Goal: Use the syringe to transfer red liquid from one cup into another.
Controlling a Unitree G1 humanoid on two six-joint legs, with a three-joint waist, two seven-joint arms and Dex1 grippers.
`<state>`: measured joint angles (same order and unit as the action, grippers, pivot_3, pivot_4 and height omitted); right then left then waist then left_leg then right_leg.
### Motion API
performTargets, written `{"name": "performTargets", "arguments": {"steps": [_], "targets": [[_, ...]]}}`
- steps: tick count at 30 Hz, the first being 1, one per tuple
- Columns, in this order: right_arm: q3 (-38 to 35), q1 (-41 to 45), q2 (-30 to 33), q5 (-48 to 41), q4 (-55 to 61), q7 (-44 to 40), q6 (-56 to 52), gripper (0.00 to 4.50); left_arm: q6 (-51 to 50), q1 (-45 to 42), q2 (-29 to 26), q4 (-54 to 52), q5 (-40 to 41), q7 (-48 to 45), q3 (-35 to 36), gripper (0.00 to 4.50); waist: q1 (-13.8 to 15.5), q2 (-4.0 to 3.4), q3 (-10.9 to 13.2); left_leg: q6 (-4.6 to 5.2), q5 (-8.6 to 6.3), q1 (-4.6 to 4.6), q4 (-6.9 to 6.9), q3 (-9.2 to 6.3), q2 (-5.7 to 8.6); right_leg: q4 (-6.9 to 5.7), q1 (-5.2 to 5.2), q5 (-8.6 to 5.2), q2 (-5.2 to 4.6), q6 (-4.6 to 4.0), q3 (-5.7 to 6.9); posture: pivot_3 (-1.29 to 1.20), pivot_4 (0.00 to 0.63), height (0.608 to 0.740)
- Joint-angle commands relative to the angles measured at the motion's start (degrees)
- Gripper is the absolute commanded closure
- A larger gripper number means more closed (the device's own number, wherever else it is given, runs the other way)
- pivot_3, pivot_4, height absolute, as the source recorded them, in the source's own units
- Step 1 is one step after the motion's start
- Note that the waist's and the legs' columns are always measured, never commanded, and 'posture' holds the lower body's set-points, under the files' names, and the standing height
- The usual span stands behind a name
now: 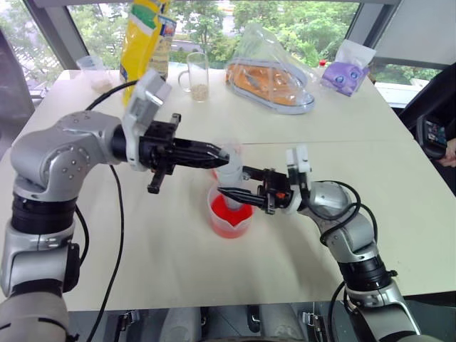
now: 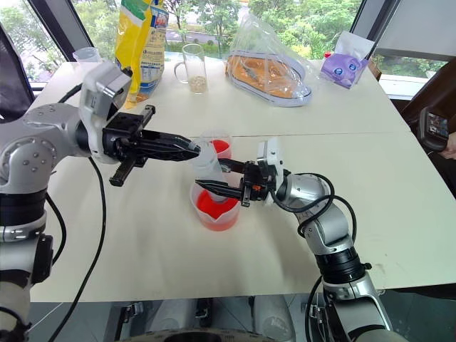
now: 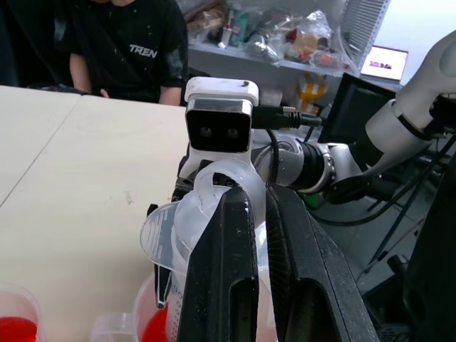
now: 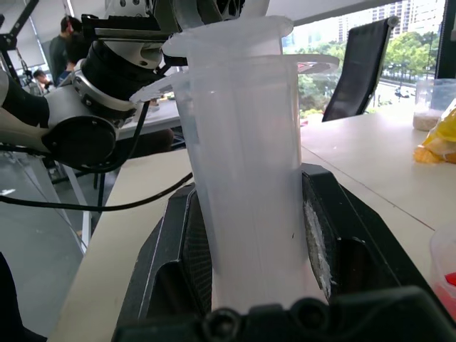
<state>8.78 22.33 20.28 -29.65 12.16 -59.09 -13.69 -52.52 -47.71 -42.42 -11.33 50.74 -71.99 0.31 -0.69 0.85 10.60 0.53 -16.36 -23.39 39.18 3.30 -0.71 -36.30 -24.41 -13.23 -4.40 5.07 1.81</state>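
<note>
The right gripper [image 1: 231, 194] is clenching the barrel of the syringe [image 4: 242, 178], which is standing upright with its long axis vertical, its tip pointing down into the wide beaker [image 1: 230, 217] of red liquid [image 1: 229, 214] directly beneath the grippers. The left gripper [image 1: 221, 151] is clamping the plunger end just above the right one. Both arms are reaching in level from opposite sides, fingers pointing toward each other. The smaller cup [image 2: 217, 147] is sitting just behind the grippers.
</note>
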Motion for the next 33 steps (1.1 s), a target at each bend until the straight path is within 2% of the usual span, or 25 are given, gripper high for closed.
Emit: {"name": "performTargets", "arguments": {"steps": [1, 33], "targets": [[1.8, -0.8, 1.1, 0.2, 0.8, -1.4, -1.7, 3.13, 0.8, -3.7, 0.0, 0.5, 1.6, 1.6, 4.0, 4.45, 0.0, 0.0, 0.0, 0.0, 0.0, 0.0, 0.0, 0.0, 0.0, 0.0, 0.0, 0.0, 0.0, 0.0, 0.0, 0.0, 0.15, 0.74], [2.2, -0.3, 1.6, -0.5, 1.2, -1.4, -3.1, 3.13, 1.6, -5.7, -0.3, 2.4, 0.2, 1.9, 3.9, 4.45, 0.0, 0.0, 0.0, 0.0, 0.0, 0.0, 0.0, 0.0, 0.0, 0.0, 0.0, 0.0, 0.0, 0.0, 0.0, 0.0, 0.15, 0.74]]}}
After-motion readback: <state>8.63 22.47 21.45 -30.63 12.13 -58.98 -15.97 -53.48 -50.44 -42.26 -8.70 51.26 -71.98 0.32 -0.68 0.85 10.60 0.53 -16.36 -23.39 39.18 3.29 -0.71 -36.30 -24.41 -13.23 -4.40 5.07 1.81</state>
